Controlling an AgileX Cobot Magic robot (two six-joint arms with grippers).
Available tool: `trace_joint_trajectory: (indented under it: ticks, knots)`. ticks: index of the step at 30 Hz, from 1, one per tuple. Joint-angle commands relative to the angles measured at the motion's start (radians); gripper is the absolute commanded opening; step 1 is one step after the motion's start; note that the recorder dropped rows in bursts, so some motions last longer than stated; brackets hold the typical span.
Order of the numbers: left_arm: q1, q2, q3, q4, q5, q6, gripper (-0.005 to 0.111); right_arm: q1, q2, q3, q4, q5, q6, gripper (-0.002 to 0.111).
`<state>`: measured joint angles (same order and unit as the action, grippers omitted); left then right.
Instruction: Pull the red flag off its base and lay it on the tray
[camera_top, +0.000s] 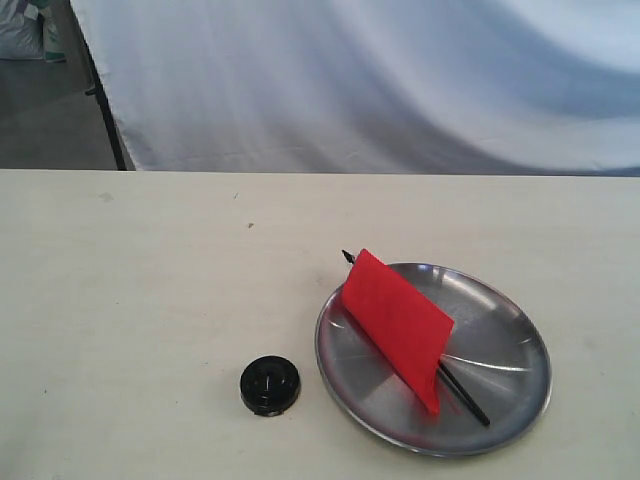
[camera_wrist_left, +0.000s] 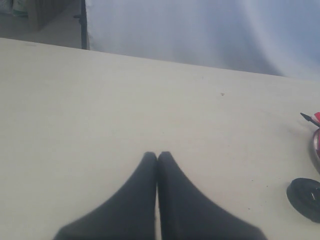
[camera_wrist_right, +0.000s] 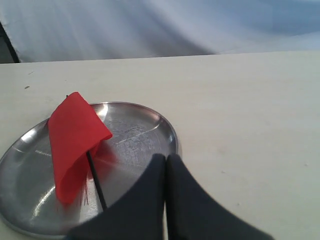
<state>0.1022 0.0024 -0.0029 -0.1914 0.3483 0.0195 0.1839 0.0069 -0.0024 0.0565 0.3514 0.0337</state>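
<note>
The red flag (camera_top: 398, 323) lies across the silver tray (camera_top: 505, 350), its black stick running from the pointed tip past the far left rim to the near right. The right wrist view shows the red flag (camera_wrist_right: 72, 137) on the tray (camera_wrist_right: 135, 132). The black round base (camera_top: 270, 385) stands alone on the table, left of the tray, with no stick in it. At the edge of the left wrist view appear the base (camera_wrist_left: 306, 197) and the flag's tip. My left gripper (camera_wrist_left: 157, 155) is shut and empty over bare table. My right gripper (camera_wrist_right: 166, 158) is shut and empty near the tray's rim. Neither gripper shows in the exterior view.
A pale tabletop (camera_top: 150, 280) spreads around the tray and base. A white cloth backdrop (camera_top: 380, 80) hangs behind the table's far edge, with a dark stand leg (camera_top: 105, 95) at the far left.
</note>
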Motion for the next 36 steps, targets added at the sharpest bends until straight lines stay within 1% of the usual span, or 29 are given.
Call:
trace_joint_trajectory:
  ticks: [1,15,20,26,33,36]
  knots:
    - [0.001,-0.002,0.003,0.003,-0.001,0.006,0.000,-0.033,-0.007,0.002,-0.001,-0.002,0.005,0.000]
    - [0.001,-0.002,0.003,0.003,-0.001,0.006,0.000,-0.035,-0.007,0.002,-0.001,-0.002,0.005,0.000]
    - [0.001,-0.002,0.003,0.003,-0.001,0.006,0.000,-0.017,-0.007,0.002,-0.001,-0.002,0.005,0.000]
    - [0.001,-0.002,0.003,0.003,-0.001,0.006,0.000,-0.017,-0.007,0.002,-0.001,-0.002,0.005,0.000]
    - [0.001,-0.002,0.003,0.003,-0.001,0.006,0.000,0.030,-0.007,0.002,-0.001,-0.002,0.003,0.000]
    - [0.001,-0.002,0.003,0.003,-0.001,0.006,0.000,0.031,-0.007,0.002,-0.001,-0.002,0.003,0.000]
